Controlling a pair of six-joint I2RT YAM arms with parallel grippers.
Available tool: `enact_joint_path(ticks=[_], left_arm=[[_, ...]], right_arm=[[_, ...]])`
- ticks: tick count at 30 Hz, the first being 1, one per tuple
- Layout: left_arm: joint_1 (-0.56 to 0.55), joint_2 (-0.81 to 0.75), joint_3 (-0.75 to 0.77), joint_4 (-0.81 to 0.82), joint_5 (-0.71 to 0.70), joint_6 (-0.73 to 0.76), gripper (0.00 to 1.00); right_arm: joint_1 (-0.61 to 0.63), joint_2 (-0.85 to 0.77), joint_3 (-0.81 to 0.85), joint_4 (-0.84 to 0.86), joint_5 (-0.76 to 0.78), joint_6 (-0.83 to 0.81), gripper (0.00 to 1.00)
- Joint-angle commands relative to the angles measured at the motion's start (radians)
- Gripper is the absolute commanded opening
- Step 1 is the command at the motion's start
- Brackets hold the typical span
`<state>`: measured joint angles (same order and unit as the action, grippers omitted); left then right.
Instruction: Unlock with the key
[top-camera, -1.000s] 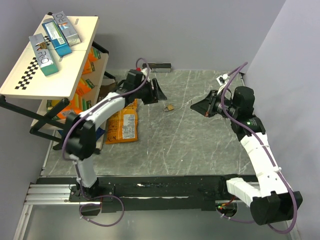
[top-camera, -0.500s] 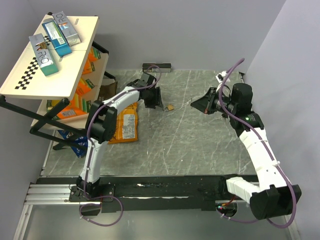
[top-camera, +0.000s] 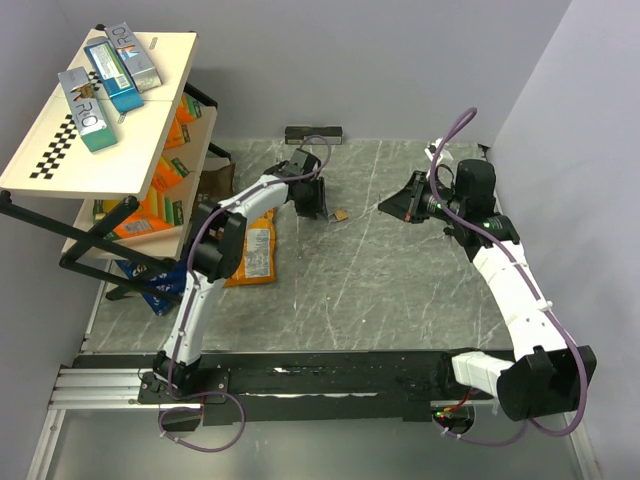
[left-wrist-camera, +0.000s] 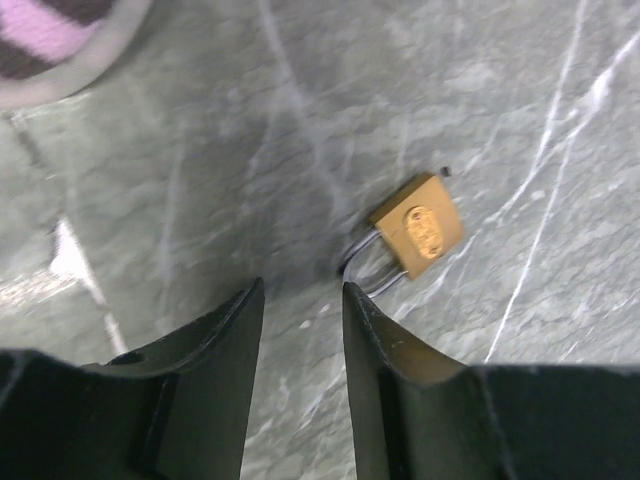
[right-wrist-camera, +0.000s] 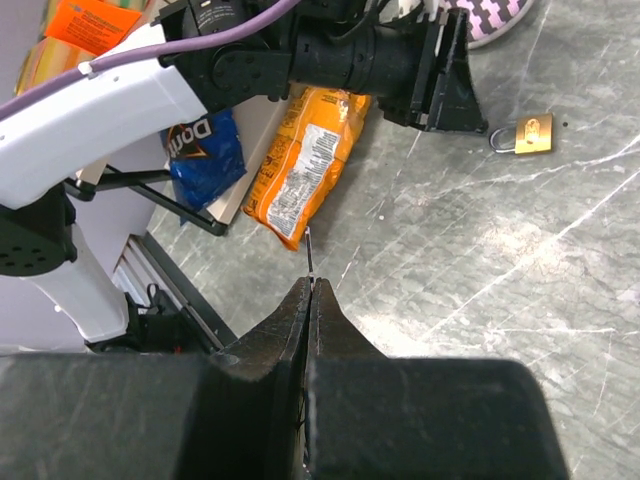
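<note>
pinching the key (right-wrist-camera: 310, 256) between fully closed fingertips, the right gripper (right-wrist-camera: 310, 290) hangs above the grey-green marbled table (top-camera: 400, 300). only a thin metal sliver of the key sticks out past the tips, and its head is hidden between the pads. in the top view this gripper sits right of centre, pointing leftward, and the key itself is too small to make out there.

the brass padlock (left-wrist-camera: 418, 225) lies flat on the table between the two grippers, nearer the left one. its body is turned away from the left gripper (left-wrist-camera: 298, 300) and its steel shackle (left-wrist-camera: 358, 268) points back toward it. the left gripper's jaws stand parted by a narrow gap with only bare table showing between them. the shackle's bend lies just beyond the tip of one finger (left-wrist-camera: 375, 335), and whether they touch cannot be told.

from the right wrist view the padlock shows just beside the black tips of the left gripper. an orange snack bag (right-wrist-camera: 305, 165) lies on the table beside the left arm, with a blue doritos bag (right-wrist-camera: 205, 150) next to it. at the left edge of the table stands a shelf unit (top-camera: 150, 150) with boxes on its top board (top-camera: 60, 150) and orange packets on the shelves below.
</note>
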<state>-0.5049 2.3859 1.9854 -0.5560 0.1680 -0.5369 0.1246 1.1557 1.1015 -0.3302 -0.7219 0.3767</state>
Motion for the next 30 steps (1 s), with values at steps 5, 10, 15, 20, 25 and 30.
enact_joint_path(ticks=[5,10,15,20,25,30], left_arm=[[-0.046,0.058,0.067,-0.001,-0.018,0.063,0.42],[-0.073,0.082,0.081,-0.058,-0.136,0.127,0.4],[-0.106,0.091,0.061,-0.081,-0.197,0.221,0.36],[-0.167,0.061,-0.017,-0.049,-0.257,0.368,0.31],[-0.182,-0.02,-0.189,-0.021,-0.326,0.41,0.24],[-0.182,-0.167,-0.409,0.053,-0.378,0.43,0.24]], right_arm=[[-0.003,0.019,0.055,0.023,-0.016,0.008,0.0],[-0.003,0.022,0.049,0.029,-0.019,0.01,0.0],[-0.003,0.021,0.037,0.039,-0.022,0.018,0.0],[-0.003,0.019,0.032,0.037,-0.019,0.016,0.0],[-0.003,0.018,0.023,0.042,-0.019,0.018,0.0],[-0.003,0.018,0.011,0.062,-0.028,0.034,0.0]])
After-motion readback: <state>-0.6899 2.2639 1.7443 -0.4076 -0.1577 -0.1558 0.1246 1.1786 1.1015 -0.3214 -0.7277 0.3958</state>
